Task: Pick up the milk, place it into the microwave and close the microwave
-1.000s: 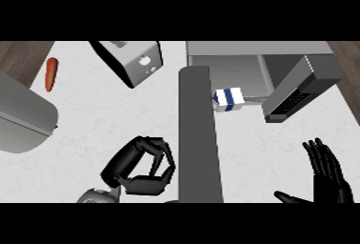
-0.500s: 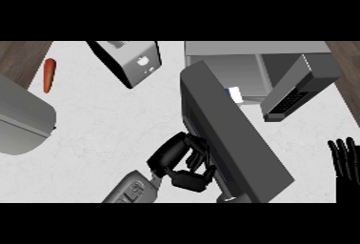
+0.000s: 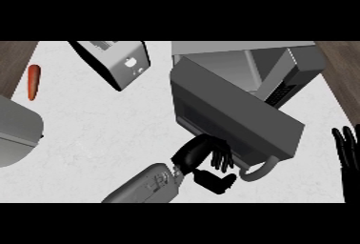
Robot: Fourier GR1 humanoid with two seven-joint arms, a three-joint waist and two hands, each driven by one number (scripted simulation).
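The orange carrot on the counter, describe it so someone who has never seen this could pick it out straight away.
Start at the microwave on the white counter and go across, past the toaster, to the far left edge. The carrot lies there alone, a slim upright shape. It is the only orange thing among grey and black.

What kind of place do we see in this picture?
Most likely a kitchen counter. A microwave stands on the pale countertop with its door partly swung, a toaster sits near the back, and a carrot lies at the left.
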